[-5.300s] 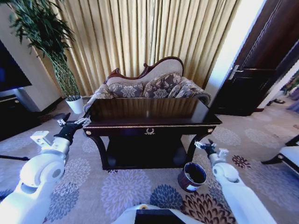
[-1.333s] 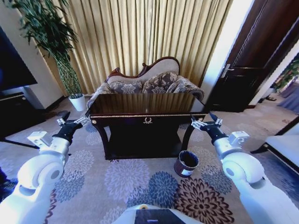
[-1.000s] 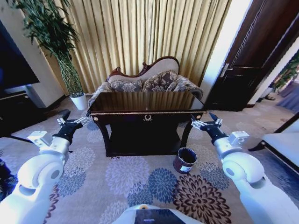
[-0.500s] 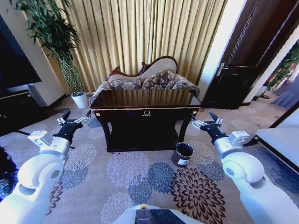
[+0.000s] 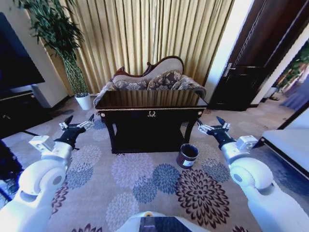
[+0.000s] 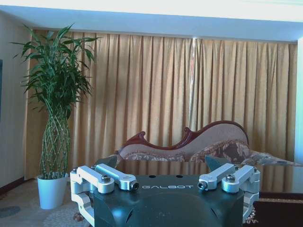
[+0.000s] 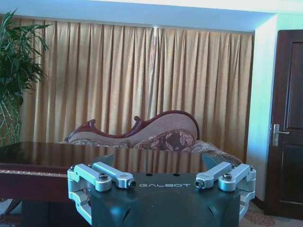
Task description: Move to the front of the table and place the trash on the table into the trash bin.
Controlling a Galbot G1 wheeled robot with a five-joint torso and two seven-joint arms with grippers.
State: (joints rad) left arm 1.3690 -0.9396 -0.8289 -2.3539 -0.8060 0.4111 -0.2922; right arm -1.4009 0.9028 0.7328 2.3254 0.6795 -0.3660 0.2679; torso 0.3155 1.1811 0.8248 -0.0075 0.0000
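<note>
The table (image 5: 149,109), glossy near-black wood with a gold emblem, stands ahead at the centre of the head view, some way off across the carpet. No trash is in view on its reflective top. The trash bin (image 5: 187,155), small, round and dark with a white label, sits on the floor by the table's front right leg. My left gripper (image 5: 78,121) is held up at the left, open and empty. My right gripper (image 5: 210,123) is raised at the right, open and empty, above and right of the bin. Each wrist view shows its own gripper, left (image 6: 161,163) and right (image 7: 158,160), spread open, facing the table (image 7: 42,158).
A carved sofa (image 5: 153,79) stands behind the table before gold curtains. A tall plant in a white pot (image 5: 83,100) is at back left, a dark cabinet and screen (image 5: 17,67) at far left, a dark door (image 5: 251,67) at right, and a white seat edge (image 5: 287,145) at far right.
The whole head view has shifted: the table and bin look smaller and farther off, so the camera has moved. The right arm rose after the earliest frame; both arms have held still since.
</note>
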